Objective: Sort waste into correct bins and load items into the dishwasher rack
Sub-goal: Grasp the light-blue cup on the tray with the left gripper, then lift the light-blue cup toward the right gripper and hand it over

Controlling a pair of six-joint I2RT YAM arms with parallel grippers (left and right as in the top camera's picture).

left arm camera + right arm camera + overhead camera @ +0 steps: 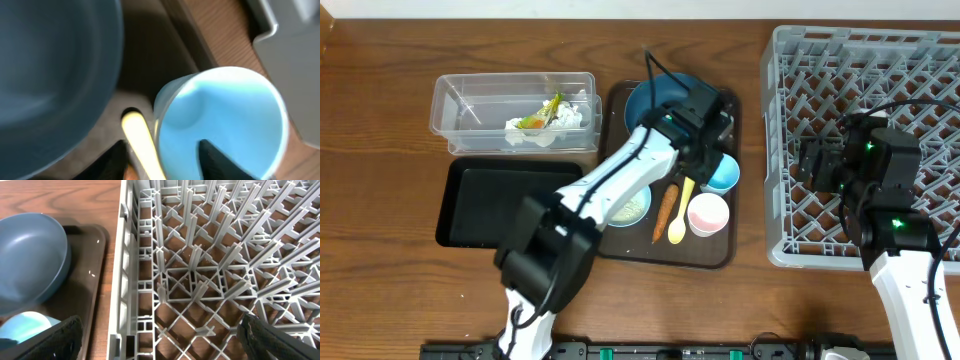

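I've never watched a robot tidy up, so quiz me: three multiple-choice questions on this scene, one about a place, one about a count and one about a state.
1. Where does the crumpled white tissue lie?
A. in the clear tub
B. in the dishwasher rack
C. on the brown serving tray

2. How many cups stand on the brown serving tray?
A. one
B. two
C. three

3. How is the right gripper above the dishwasher rack?
A. shut on a cup
B. shut, with nothing in it
C. open, with nothing in it

Answers:
1 A: the tissue sits inside the tub's clear walls.
2 B: there is a light blue cup and a pink cup.
3 C: the right wrist view shows its fingers wide apart, with only the rack's grid between them.
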